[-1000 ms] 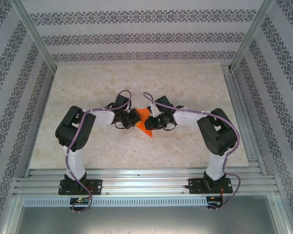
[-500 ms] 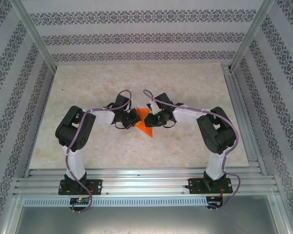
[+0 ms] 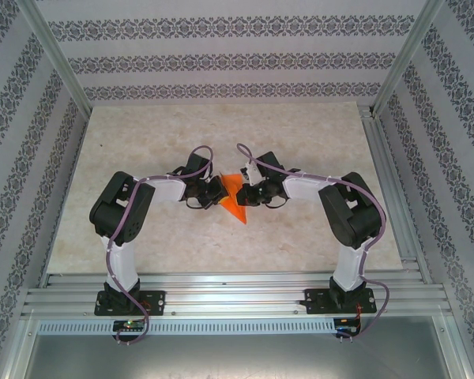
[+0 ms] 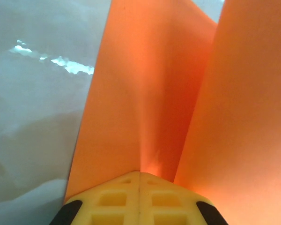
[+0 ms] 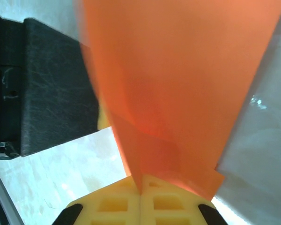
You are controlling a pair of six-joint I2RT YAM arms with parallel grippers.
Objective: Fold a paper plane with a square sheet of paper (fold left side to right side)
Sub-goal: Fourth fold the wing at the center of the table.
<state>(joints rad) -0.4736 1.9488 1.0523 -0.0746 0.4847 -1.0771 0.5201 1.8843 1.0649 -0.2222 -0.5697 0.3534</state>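
The orange sheet of paper is a creased wedge at the table's middle, held up between both grippers. My left gripper sits at its left side, yellow pads pressed together on a paper fold. My right gripper is at its right side, its yellow pads shut on the paper's edge. In the left wrist view two orange flaps rise from the pads, forming a valley. In the right wrist view the paper stands up from the pads, with layered edges at the lower right.
The pale marbled tabletop spreads wide around the arms. Patterned walls and metal posts enclose the table. The left arm's black body shows beyond the paper in the right wrist view.
The right gripper has shifted slightly along the paper's right side. The paper's upper tip has lifted a little. The left arm stays put.
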